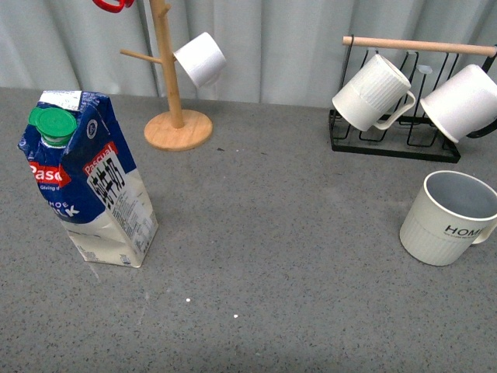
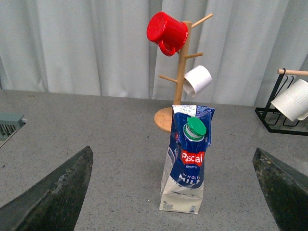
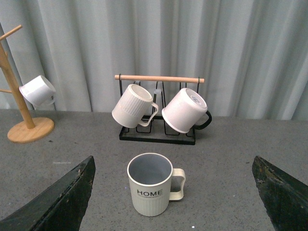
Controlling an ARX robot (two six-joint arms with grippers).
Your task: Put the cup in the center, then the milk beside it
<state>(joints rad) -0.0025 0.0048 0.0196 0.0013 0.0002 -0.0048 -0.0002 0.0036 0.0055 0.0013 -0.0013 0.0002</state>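
Note:
The cup [image 1: 447, 220], an off-white ribbed mug lettered "HOME" with a grey-blue inside, stands upright at the right edge of the grey table. In the right wrist view the cup [image 3: 151, 185] sits ahead of my open right gripper [image 3: 173, 202], between its two dark fingers [image 3: 62, 202] but apart from both. The milk [image 1: 87, 180], a blue-and-white carton with a green cap, stands upright on the left. My left gripper [image 2: 175, 197] is open, and the milk [image 2: 186, 161] stands ahead of it, untouched. Neither arm shows in the front view.
A wooden mug tree [image 1: 172, 78] at the back left holds a small white cup [image 1: 200, 59] and a red cup [image 2: 166, 32]. At the back right, a black wire rack [image 1: 392, 140] with a wooden bar carries two white mugs [image 1: 373, 93].

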